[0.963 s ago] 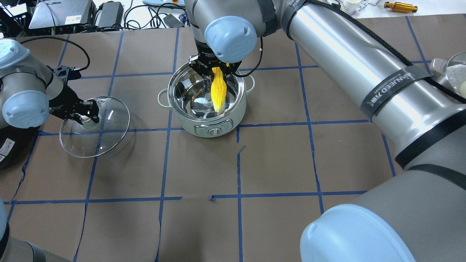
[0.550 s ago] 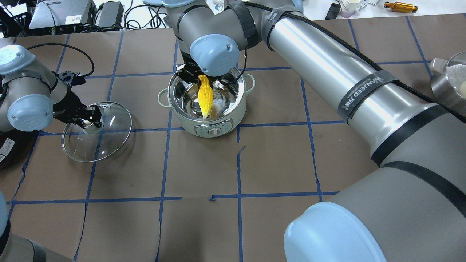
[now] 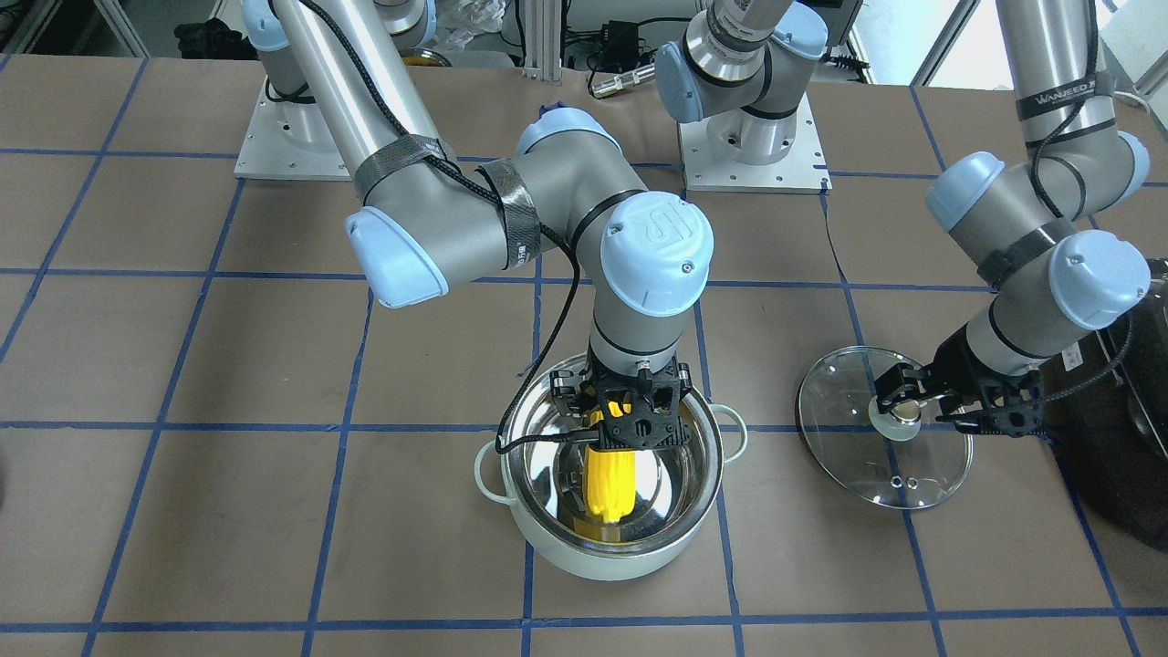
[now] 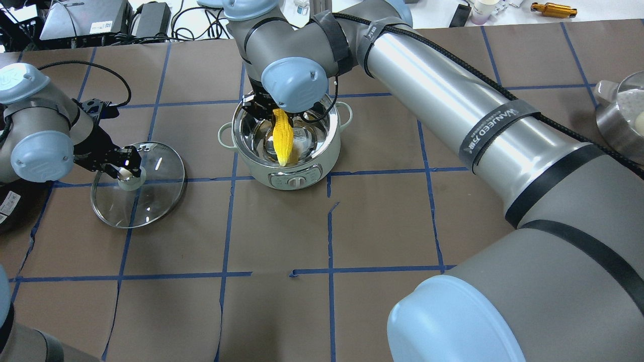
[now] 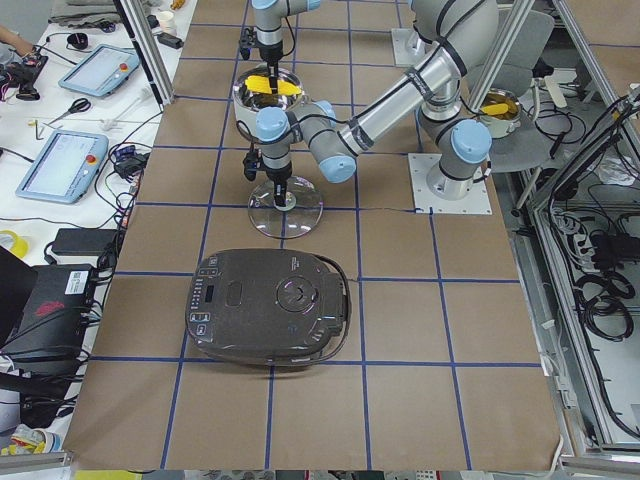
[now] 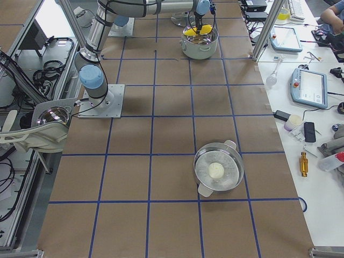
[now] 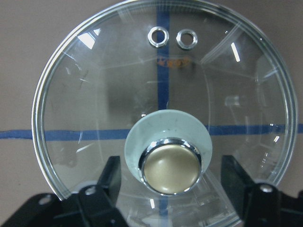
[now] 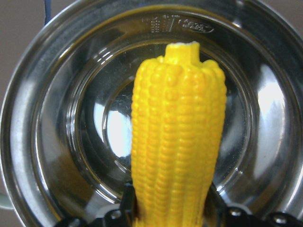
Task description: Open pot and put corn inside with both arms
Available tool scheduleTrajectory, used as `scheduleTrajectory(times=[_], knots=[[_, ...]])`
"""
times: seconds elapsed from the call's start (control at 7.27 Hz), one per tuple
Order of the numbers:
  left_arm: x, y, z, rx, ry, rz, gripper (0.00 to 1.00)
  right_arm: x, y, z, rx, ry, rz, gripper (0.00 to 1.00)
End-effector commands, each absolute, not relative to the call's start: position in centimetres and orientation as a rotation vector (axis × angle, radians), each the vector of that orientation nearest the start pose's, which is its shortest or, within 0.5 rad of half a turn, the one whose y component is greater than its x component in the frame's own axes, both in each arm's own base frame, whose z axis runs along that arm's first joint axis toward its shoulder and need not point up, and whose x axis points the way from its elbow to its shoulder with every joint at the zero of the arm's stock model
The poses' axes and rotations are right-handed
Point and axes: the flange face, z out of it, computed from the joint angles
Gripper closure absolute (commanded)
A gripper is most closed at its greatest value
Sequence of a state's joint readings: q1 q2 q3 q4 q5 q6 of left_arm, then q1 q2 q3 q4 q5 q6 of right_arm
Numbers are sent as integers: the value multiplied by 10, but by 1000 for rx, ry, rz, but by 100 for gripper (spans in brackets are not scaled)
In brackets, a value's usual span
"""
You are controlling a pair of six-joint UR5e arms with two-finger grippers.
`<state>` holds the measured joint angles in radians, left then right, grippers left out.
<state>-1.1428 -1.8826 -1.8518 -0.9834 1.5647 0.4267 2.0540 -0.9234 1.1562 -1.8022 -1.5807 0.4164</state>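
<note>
The right gripper point(image 3: 630, 418) is opening around the upper end of the corn point(image 3: 610, 484), which reaches down inside the open pot point(image 3: 584, 561) near the middle of the table. Over on the robot's left, the glass lid point(image 3: 844, 456) lies flat on the table. The left gripper point(image 3: 899, 408) is spread either side of the lid's knob point(image 7: 172, 166), fingers clear of it.

The black strap point(image 4: 495, 126) round my right arm point(image 4: 432, 85) read "WANEED", followed by characters I could not make out. A second strap point(image 3: 1063, 91) on my left arm point(image 3: 1045, 36) bore the same word. The blue joint cap point(image 3: 659, 239) above my right wrist carried a raised "UR" mark, while the scale stamped inside the pot point(image 8: 265, 71) and a white label point(image 4: 8, 203) were too small to read.
</note>
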Motion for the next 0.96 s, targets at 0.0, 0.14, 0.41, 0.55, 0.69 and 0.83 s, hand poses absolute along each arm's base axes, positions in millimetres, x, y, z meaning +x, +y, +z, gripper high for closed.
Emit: scheduleTrajectory(times=[0.0,0.14,0.41,0.55,0.69,0.83], knots=[[101,-577,342,-19,3148,-31,0,457,-589,317,-106,3150,-16,0],[67,-577,419,-34,3169,58,0,455,-587,329,-108,3149,-45,0],[-19,-553,521,-135,3147,35,0,417,-594,378,-140,3127,-131,0],[-58,-532,547,-106,3141,-41,0,360,-605,412,-143,3132,-104,0],[-86,-505,576,-51,3141,-130,0,299,-603,448,-29,3149,-91,0],[-104,-479,598,-6,3144,-199,0,252,-600,450,12,3151,-60,0]])
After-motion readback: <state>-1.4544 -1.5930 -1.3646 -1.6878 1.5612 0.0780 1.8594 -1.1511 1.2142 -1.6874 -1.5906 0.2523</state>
